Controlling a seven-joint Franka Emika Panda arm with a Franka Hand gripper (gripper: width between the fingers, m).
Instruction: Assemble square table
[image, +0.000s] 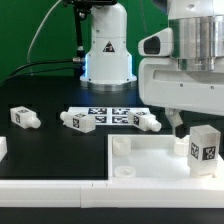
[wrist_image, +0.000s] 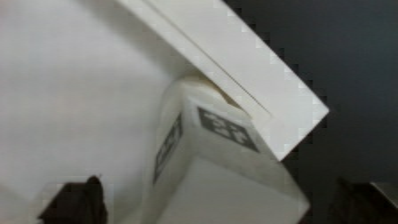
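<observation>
Leg-fitting step: your gripper (wrist_image: 222, 203) hangs over the upright leg (image: 205, 145), which stands at the corner of the square table top (image: 140, 166) toward the exterior view's right. The jaws are wide on either side of the leg and grip nothing. Judging the leg not yet screwed home, you should close on it squarely and twist before fetching one of the three other legs (image: 78, 121) lying by the marker board (image: 110, 113).

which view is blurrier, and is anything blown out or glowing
wrist view: soft throughout, the stubby white tagged leg fills it out of focus, its tag smeared, the dark fingers mere blurs; exterior view: sharper, the white plastic square table top nearly washes out against the black table, with a blue glow on the white robot base
</observation>
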